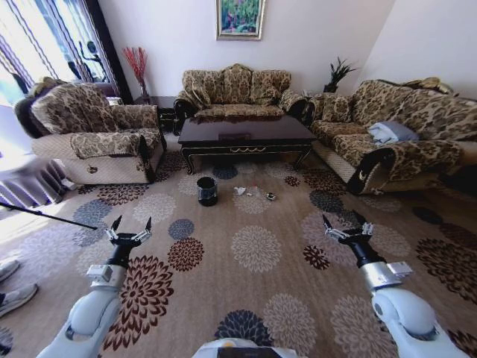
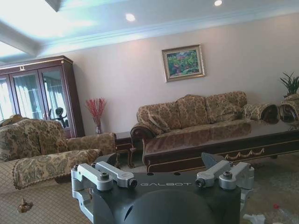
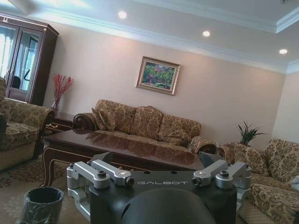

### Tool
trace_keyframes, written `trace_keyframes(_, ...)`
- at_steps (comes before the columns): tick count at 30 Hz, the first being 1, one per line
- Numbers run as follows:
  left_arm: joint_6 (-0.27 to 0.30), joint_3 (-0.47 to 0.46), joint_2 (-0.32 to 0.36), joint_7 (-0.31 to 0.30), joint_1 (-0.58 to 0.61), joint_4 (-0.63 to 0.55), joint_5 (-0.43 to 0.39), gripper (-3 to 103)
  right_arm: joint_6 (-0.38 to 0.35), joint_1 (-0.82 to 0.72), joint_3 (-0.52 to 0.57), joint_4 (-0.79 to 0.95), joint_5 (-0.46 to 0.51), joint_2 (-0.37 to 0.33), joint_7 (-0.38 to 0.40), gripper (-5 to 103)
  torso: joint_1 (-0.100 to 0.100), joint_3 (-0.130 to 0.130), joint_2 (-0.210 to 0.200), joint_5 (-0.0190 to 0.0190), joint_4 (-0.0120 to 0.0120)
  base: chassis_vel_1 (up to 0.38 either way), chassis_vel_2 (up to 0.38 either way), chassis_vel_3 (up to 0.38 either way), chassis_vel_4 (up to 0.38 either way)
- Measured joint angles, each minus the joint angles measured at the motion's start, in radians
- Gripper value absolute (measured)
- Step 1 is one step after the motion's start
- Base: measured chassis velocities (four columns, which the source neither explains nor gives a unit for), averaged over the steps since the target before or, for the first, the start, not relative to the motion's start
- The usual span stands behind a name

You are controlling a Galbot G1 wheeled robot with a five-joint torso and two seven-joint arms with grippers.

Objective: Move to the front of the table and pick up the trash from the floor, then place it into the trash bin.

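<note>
— What stands around you?

— I am out on the floor (image 1: 253, 298), the flowered carpet, well back from the table (image 1: 246, 133). A patterned sofa (image 1: 237, 91) sits behind the table, an armchair (image 1: 93, 130) to my left, a longer sofa (image 1: 387, 130) to my right with a pale cloth on its seat. A framed picture (image 1: 240, 18) hangs on the far wall. Open carpet lies between me and the table.

— And your grippers?

— My left gripper (image 1: 131, 224) and right gripper (image 1: 344, 223) both point forward, held high above the carpet in front of me, well apart, each with its fingers spread wide and holding nothing.

— Where is the trash?

— The trash (image 1: 253, 192) lies on the carpet just in front of the table: a crumpled white scrap, something small with a touch of red, and a small dark object to their right. The trash bin (image 1: 207, 190), black with a crinkly clear liner, stands just beside them on their left.

— Anything hard to make out?

— The scraps are too small to tell further. In my right wrist view the bin (image 3: 41, 205) is cut off at the edge; in my left wrist view my own gripper body covers most of the carpet.
</note>
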Motion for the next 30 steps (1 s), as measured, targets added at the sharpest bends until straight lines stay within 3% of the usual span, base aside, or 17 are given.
trace_keyframes(13, 0.010, 0.003, 0.000, -0.004, 0.002, 0.000, -0.030, 100, 0.017, -0.004, 0.003, 0.000, -0.006, 0.008, -0.002, 100, 0.000, -0.001, -0.001, 0.0000, 0.0000, 0.000, 0.000, 0.000, 0.000)
trace_keyframes(30, 0.025, 0.008, -0.013, 0.016, 0.010, -0.009, -0.058, 100, 0.017, -0.009, 0.004, 0.008, 0.006, 0.012, 0.004, 100, -0.040, -0.047, -0.087, 0.0000, 0.0000, 0.000, 0.000, 0.000, 0.000)
